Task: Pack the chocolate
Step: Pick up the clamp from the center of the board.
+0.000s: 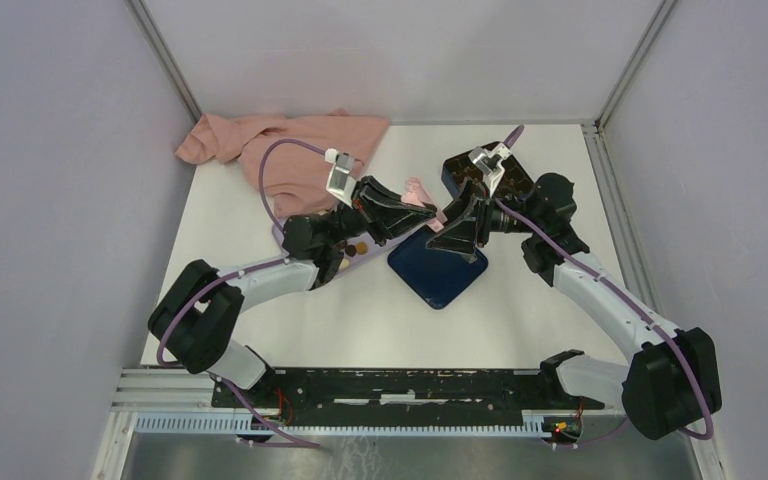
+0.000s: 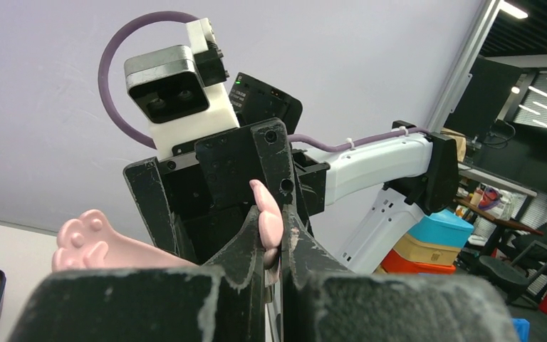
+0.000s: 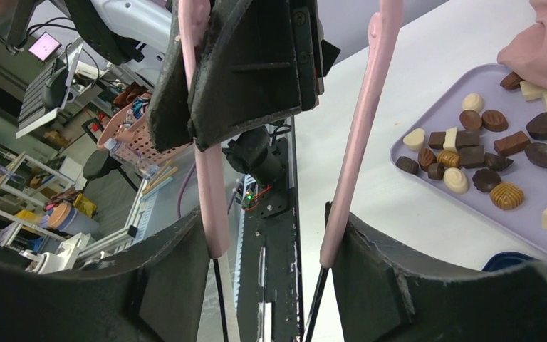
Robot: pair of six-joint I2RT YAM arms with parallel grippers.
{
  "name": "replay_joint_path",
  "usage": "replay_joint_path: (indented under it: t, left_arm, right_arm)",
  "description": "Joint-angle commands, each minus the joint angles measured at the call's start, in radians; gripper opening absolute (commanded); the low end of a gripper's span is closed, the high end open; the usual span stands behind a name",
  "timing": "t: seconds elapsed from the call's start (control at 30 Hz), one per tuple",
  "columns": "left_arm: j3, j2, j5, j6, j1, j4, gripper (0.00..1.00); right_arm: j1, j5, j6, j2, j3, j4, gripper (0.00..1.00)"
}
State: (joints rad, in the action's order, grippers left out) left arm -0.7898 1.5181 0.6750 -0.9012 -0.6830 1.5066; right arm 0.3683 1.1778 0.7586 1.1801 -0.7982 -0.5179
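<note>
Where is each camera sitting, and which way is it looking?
Top view: above and behind the robot, looking down on the table; left arm and right arm show whole.
Left wrist view: on the left arm, looking along the left tool up at the wall; own fingers show.
Right wrist view: on the right arm, looking along the right tool toward the arm bases, lilac tray of chocolate at right; own fingers show.
Shared: all see the pink tongs; each wrist view sees the other tool.
</note>
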Motion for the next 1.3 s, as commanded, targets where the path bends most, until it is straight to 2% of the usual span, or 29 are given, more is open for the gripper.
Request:
replay_joint_path:
  t: [0.0,0.4,0.53,0.6,0.7,0.8,0.9,0.97,1.07,1.13,1.2,1.27]
  left_arm:
    - [0.029,-0.009,-0.05,0.049,-0.001,0.091,0.02]
    - [0.043,-0.012,-0.069,0.051,-0.001,0.109,0.02]
    - [0.046,-0.012,-0.073,0.045,-0.002,0.112,0.05]
    - [0.051,-0.017,-0.08,0.044,0.0,0.11,0.13]
    - [0.07,-0.033,-0.113,0.047,0.002,0.107,0.3]
    - [0.091,-0.059,-0.145,0.067,0.003,0.077,0.47]
    - [0.117,-0.099,-0.177,0.097,0.006,0.033,0.59]
    - [0.143,-0.138,-0.2,0.122,0.012,-0.006,0.66]
    - [0.196,-0.252,-0.237,0.173,0.034,-0.129,0.7]
    - [0.229,-0.355,-0.255,0.231,0.04,-0.275,0.7]
    - [0.234,-0.47,-0.27,0.329,0.041,-0.504,0.7]
    - [0.201,-0.586,-0.312,0.429,0.04,-0.839,0.7]
  right_arm:
    - [0.0,0.014,0.036,-0.005,-0.036,-0.086,0.64]
    - [0.0,0.018,0.086,-0.005,-0.019,-0.154,0.6]
    - [0.0,0.016,0.069,-0.008,-0.013,-0.14,0.51]
    - [0.0,0.015,0.055,-0.009,-0.016,-0.124,0.47]
    - [-0.001,0.015,0.033,-0.011,-0.019,-0.106,0.43]
    - [-0.002,0.01,-0.011,-0.017,-0.026,-0.056,0.42]
    - [-0.002,0.006,-0.073,-0.021,-0.041,0.008,0.42]
    - [-0.006,-0.003,-0.162,-0.024,-0.068,0.113,0.42]
    - [-0.012,-0.049,-0.382,-0.03,-0.132,0.351,0.42]
    - [-0.013,-0.093,-0.518,-0.03,-0.168,0.483,0.43]
    - [-0.012,-0.152,-0.638,-0.03,-0.197,0.6,0.43]
    - [-0.012,-0.227,-0.776,-0.02,-0.232,0.715,0.43]
